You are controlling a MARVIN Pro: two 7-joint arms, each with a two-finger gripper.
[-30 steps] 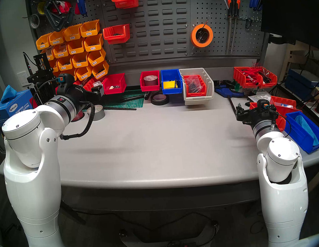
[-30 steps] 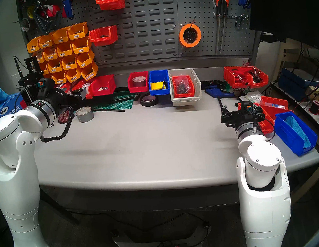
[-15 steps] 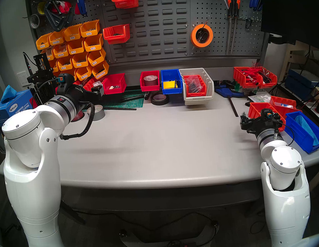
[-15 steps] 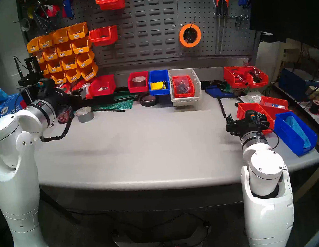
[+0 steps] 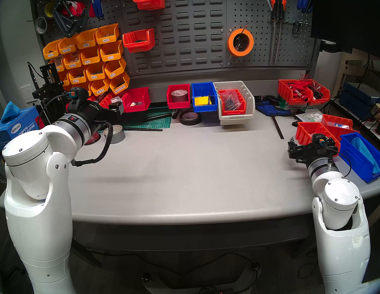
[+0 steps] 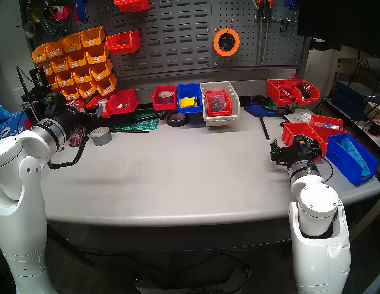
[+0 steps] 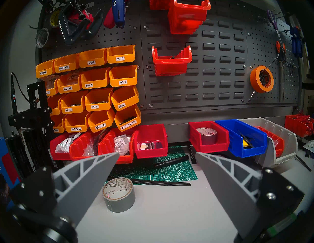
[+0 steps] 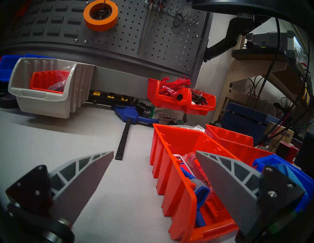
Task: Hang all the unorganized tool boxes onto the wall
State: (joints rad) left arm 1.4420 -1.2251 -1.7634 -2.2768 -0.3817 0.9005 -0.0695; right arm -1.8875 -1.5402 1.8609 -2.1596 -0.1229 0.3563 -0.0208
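— On the grey table (image 5: 186, 167), what had changed?
— The right gripper (image 8: 153, 171) had sunk beside the orange-red bin (image 8: 180, 169), jaws spread, empty.
— And the left gripper (image 7: 157, 167)?
— Unmoved, spread, empty. At least three red bins (image 5: 139, 40) hung on the wall (image 5: 195, 36).

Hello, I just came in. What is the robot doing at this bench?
It is hanging loose bins on the grey wall; at least three orange-red bins already hang there. The right end effector is open around the side wall of an orange-red bin on the table, gripping nothing yet. The left end effector hovers open and empty.
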